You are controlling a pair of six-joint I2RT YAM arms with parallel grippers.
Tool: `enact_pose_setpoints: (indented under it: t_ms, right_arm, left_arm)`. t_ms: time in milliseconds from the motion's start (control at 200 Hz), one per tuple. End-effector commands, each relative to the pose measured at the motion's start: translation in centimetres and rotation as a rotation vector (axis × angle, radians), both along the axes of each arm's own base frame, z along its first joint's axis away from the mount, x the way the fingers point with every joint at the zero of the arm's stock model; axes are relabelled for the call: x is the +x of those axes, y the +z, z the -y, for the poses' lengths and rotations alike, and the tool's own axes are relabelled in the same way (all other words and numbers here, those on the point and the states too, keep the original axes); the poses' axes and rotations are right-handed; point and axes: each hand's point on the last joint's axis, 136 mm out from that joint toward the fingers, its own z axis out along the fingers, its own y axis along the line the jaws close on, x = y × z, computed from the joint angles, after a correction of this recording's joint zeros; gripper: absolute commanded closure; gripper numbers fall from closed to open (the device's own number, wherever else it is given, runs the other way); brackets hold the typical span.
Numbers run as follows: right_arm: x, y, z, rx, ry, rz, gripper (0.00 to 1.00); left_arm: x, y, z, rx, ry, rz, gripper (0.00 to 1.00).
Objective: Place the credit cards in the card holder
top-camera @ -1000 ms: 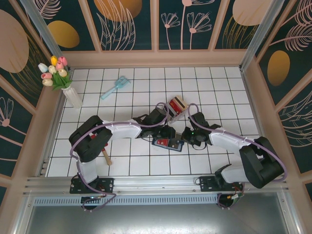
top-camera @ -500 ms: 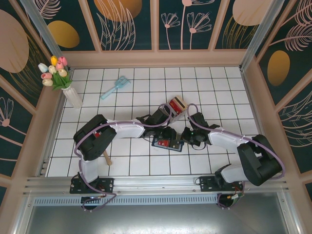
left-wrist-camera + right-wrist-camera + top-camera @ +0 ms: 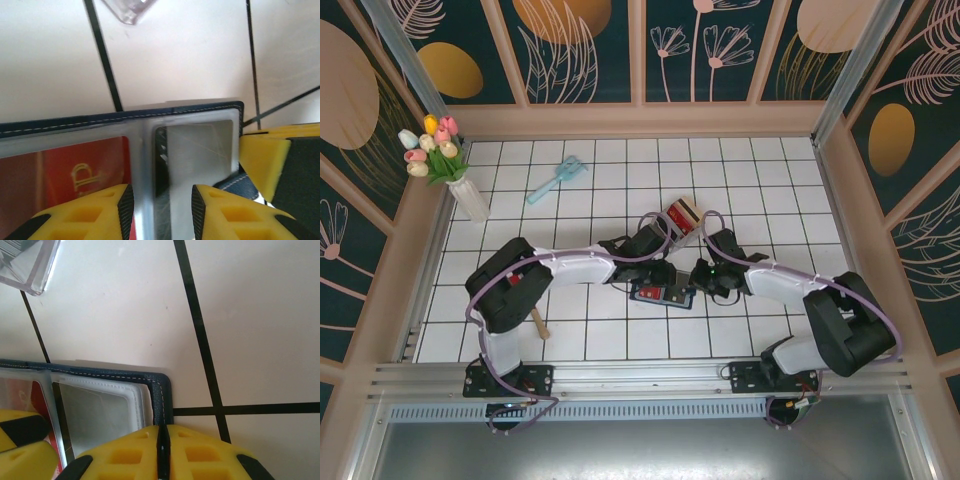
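The navy card holder (image 3: 662, 294) lies open on the tiles between both arms, its stitched edge (image 3: 150, 114) and clear inner sleeves showing. A red card (image 3: 85, 165) sits in the left sleeve, and a dark strip shows at the fold. My left gripper (image 3: 162, 210) hovers open over the sleeves, one finger on each side of the fold; from above it (image 3: 658, 272) is at the holder's far edge. My right gripper (image 3: 161, 450) is shut on the holder's right navy border (image 3: 162, 390); from above it (image 3: 698, 278) is at the right end. More cards stand in a clear rack (image 3: 685, 215).
The rack's clear corner (image 3: 130, 10) lies just beyond the holder, also at the upper left (image 3: 25, 265) of the right wrist view. A vase of tulips (image 3: 460, 180) and a light blue brush (image 3: 557, 180) sit far left. A wooden-handled tool (image 3: 538, 322) lies by the left arm.
The right gripper has edged left onto the holder's right end. The left gripper stays over the holder, with its arm shifted slightly.
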Motion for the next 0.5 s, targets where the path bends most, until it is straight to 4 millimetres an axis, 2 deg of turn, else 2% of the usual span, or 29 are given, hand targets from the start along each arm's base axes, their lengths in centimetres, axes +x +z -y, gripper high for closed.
enact_pose_setpoints:
  t_ms: [0,130,225,230,270,355,410,460,495]
  right_arm:
    - [-0.4,-0.9,1.4,-0.082,-0.018,-0.028,0.86]
    - [1.0,1.8,0.7,-0.063,0.015,0.046,0.84]
    - [2.9,5.4,0.2,-0.035,0.044,0.151,0.78]
    - [3.0,5.5,0.2,-0.034,0.045,0.155,0.78]
    - [3.9,6.8,0.1,-0.031,0.059,0.198,0.75]
    - [5.8,8.8,0.1,-0.073,0.104,0.284,0.69]
    - [7.1,9.5,0.3,-0.131,0.132,0.317,0.68]
    - [8.5,9.8,0.4,-0.19,0.156,0.342,0.68]
    - [9.5,10.0,0.6,-0.232,0.164,0.354,0.68]
  left_arm:
    - [0.1,-0.1,-2.1,0.058,0.048,0.026,0.58]
    - [0.6,3.8,0.2,-0.082,0.007,0.081,0.57]
    - [1.8,6.8,0.7,-0.151,0.036,0.151,0.56]
    - [1.9,7.5,0.7,-0.163,0.04,0.163,0.56]
    - [2.8,9.3,0.3,-0.183,0.073,0.204,0.55]
    - [5.1,11.1,-1.4,-0.203,0.174,0.246,0.56]
    - [6.7,11.3,-3.0,-0.214,0.246,0.243,0.57]
    - [8.2,11.1,-4.3,-0.246,0.306,0.222,0.5]
    - [9.3,10.8,-5.0,-0.273,0.34,0.199,0.5]
